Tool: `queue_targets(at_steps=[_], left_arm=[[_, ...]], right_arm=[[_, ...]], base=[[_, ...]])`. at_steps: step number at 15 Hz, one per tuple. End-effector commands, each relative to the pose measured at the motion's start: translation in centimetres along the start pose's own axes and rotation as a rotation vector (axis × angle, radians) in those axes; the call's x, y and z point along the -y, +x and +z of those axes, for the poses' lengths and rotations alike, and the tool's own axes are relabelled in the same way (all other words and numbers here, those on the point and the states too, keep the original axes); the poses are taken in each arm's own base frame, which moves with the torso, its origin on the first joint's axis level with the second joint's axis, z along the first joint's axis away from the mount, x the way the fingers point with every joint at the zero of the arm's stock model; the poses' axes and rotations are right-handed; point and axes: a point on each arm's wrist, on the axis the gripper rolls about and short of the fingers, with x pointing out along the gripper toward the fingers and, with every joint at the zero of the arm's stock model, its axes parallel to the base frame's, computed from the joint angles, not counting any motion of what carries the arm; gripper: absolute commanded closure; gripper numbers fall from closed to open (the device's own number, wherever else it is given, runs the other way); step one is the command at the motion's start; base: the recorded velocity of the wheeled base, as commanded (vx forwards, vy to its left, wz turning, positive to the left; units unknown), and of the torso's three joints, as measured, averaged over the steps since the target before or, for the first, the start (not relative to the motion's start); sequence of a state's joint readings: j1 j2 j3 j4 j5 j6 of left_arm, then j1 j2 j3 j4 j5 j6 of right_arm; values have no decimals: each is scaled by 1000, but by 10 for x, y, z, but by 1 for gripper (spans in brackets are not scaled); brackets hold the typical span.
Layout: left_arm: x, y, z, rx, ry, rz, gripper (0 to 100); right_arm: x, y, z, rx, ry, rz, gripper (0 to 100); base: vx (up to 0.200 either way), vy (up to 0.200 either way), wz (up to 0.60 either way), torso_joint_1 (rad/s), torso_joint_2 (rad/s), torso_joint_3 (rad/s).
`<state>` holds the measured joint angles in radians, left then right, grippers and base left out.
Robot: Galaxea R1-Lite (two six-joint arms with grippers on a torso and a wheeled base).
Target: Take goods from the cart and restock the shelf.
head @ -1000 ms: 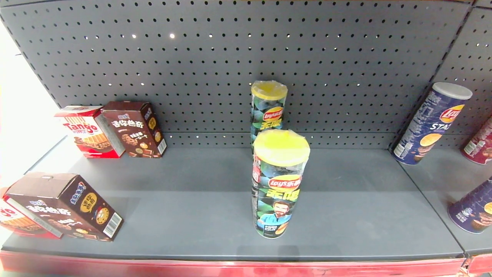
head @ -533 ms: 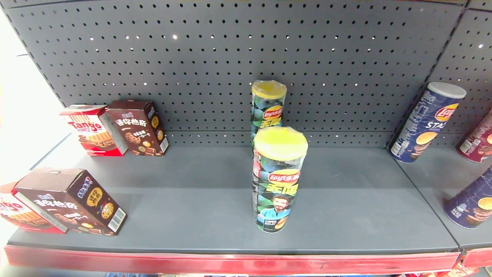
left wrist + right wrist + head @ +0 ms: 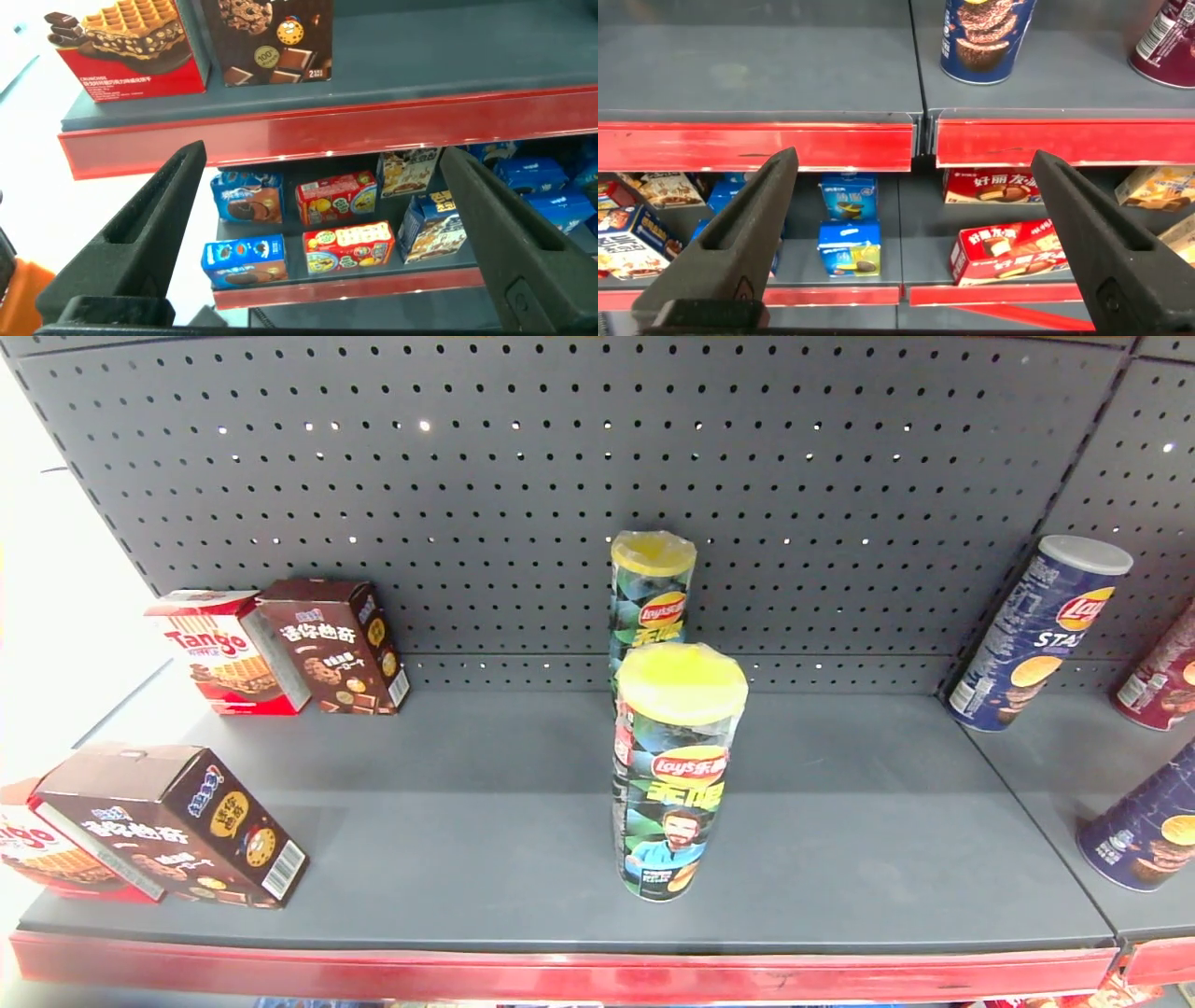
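Yellow-lidded chip can [image 3: 679, 775] upright, grey shelf [image 3: 448, 821]

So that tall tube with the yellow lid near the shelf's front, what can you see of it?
It is a tall round tube of crisps standing upright on the grey shelf board, mid-width, toward the front edge. A yellow lid under wrinkled clear film caps it. Its glossy wrap shows a green-black pattern, a red logo, yellow lettering and a printed figure. A matching tube stands just behind it; whether they touch cannot be told.
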<state>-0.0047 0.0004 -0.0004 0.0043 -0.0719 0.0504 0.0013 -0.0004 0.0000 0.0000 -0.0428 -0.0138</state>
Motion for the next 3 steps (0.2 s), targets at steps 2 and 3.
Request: queue_targets(at_steps=[2, 3], left_arm=[[0, 0, 0, -2, -1, 0, 0], [0, 0, 0, -2, -1, 0, 0]], right_arm=[[0, 0, 0, 0, 0, 0, 0], [0, 0, 0, 0, 0, 0, 0]], base=[[0, 0, 0, 0, 0, 0], [0, 0, 0, 0, 0, 0]])
